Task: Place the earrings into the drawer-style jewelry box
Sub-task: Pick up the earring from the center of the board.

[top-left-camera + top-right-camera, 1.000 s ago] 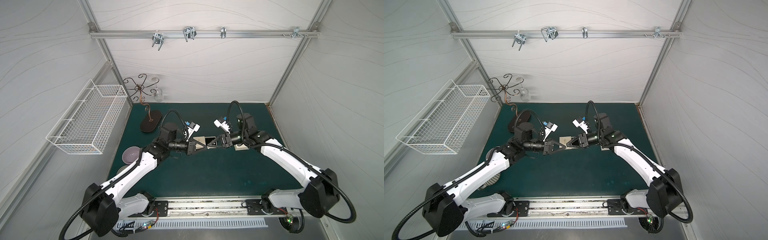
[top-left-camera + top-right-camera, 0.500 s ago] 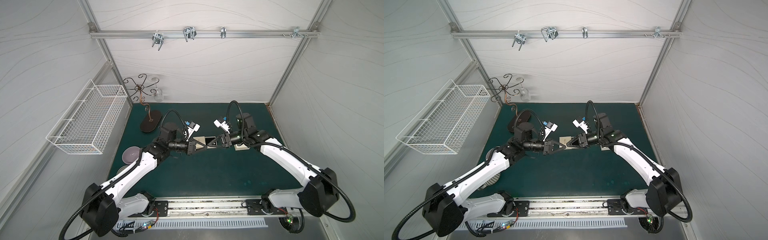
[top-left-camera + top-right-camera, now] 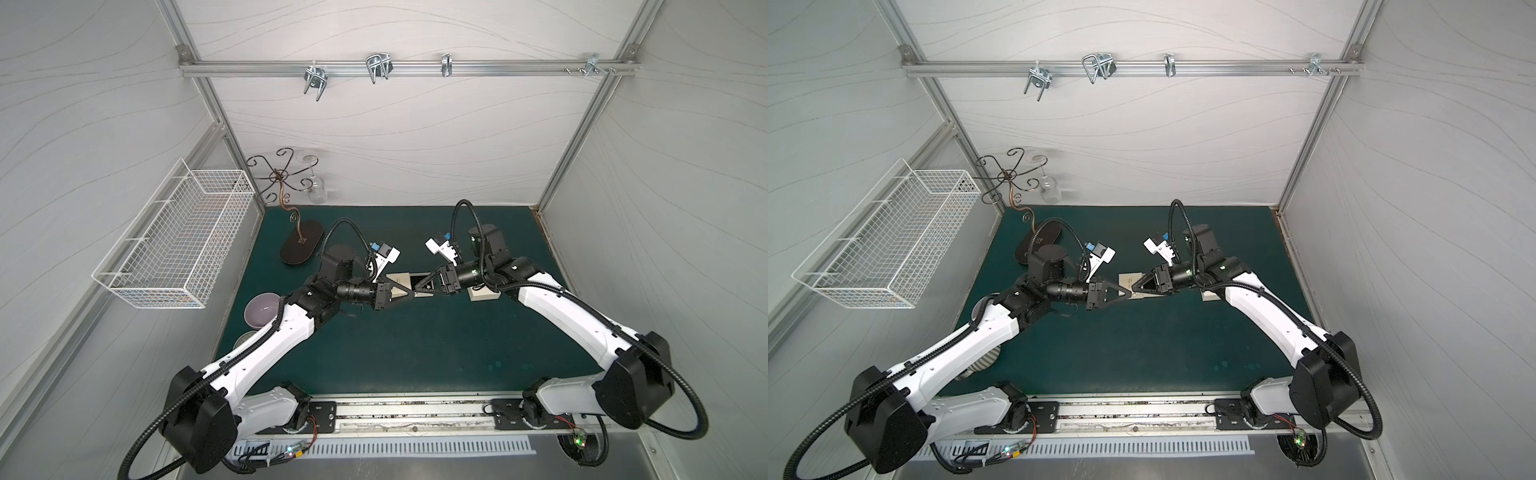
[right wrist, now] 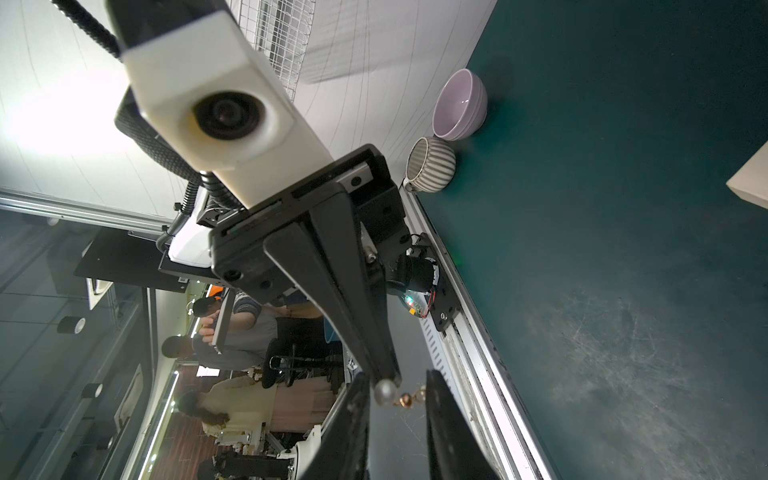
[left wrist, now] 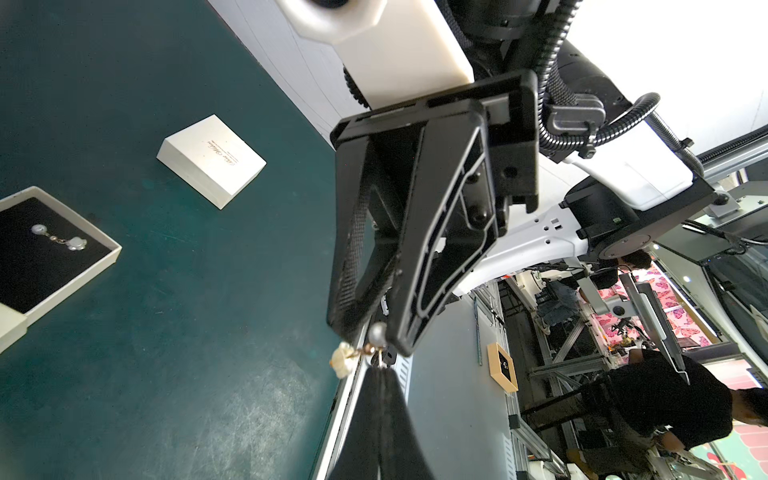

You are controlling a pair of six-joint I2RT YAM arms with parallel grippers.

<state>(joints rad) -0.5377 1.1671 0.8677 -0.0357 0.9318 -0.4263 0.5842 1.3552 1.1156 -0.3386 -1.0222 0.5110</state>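
The left gripper (image 4: 387,371) is pressed together on one earring (image 4: 409,399), held well above the mat. The right gripper (image 5: 372,334) stands slightly spread astride it, not visibly clamped, and should probably close squarely on the bead (image 4: 384,390) before the left lets go. A second earring (image 5: 58,240) lies in the drawer, with a white box (image 5: 214,158) near it on the green mat (image 5: 187,332), inside white walls (image 3: 395,145).

Left arm (image 3: 266,345) and right arm (image 3: 573,316) reach inward, tips meeting. Left gripper (image 4: 388,374) pinched closed. Right gripper (image 5: 372,338) fingers (image 4: 440,419) apart (narrow gap), flanking the left tip.
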